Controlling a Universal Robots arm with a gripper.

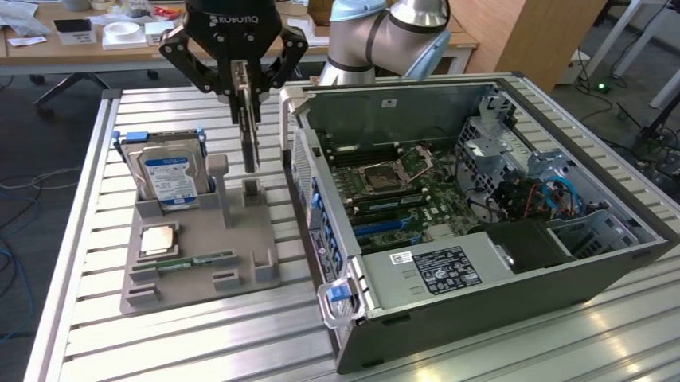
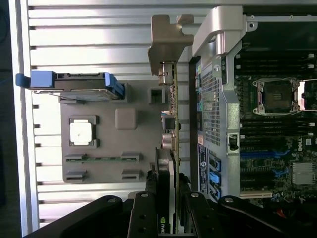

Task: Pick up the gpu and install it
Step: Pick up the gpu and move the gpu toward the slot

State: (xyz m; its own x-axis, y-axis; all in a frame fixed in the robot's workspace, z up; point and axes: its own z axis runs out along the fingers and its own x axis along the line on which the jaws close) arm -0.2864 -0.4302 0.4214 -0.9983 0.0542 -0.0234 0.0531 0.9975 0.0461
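Pinching the gpu (image 1: pixel 251 135) above the grey holder (image 1: pixel 239 235), the claw (image 1: pixel 247 86); silver bracket (image 2: pixel 166 34) plain in wrist view.

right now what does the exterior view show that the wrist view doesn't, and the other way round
Exterior view: the robot arm behind the computer case, desks in the background, and blue cables inside the case. Wrist view: the silver bracket of the gpu seen from above, and a green logo on the card beside the fingers. Both: the gripper shut on the gpu, held upright over the grey holder, with the hard drive, the processor chip and the motherboard socket.
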